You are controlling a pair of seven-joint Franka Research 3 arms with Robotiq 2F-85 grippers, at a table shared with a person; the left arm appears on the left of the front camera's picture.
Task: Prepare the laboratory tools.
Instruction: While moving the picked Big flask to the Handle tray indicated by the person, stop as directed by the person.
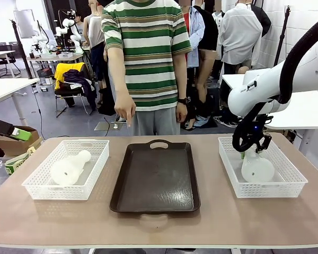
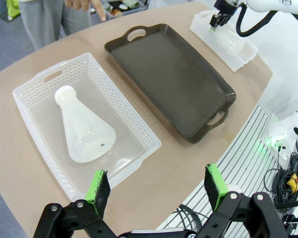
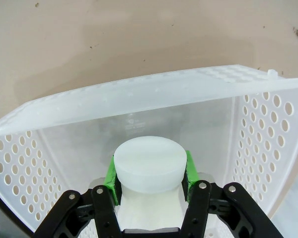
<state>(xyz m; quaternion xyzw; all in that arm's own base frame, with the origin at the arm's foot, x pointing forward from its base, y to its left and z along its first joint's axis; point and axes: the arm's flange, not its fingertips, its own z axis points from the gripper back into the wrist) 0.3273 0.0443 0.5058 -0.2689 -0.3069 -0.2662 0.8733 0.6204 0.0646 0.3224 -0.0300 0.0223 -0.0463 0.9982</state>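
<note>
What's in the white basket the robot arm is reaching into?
A white capped flask, lying on its side, its neck clamped by the right gripper. The basket floor under the flask is hidden.

Two capped flasks: one flask (image 1: 257, 169) pinched in the right claw (image 1: 253, 152), the other flask (image 2: 84, 131) just ahead of the left claw (image 2: 157, 188). Two white lattice baskets: one basket (image 1: 289, 186) around the right claw, a second basket (image 2: 129, 111) ahead of the left. One dark tray (image 2: 174, 79). One worktop (image 1: 159, 227).

Grey floor (image 1: 47, 124), white table (image 1: 5, 87), black chair (image 1: 69, 94) with yellow jacket (image 1: 69, 69), cardboard box (image 1: 13, 144).
</note>
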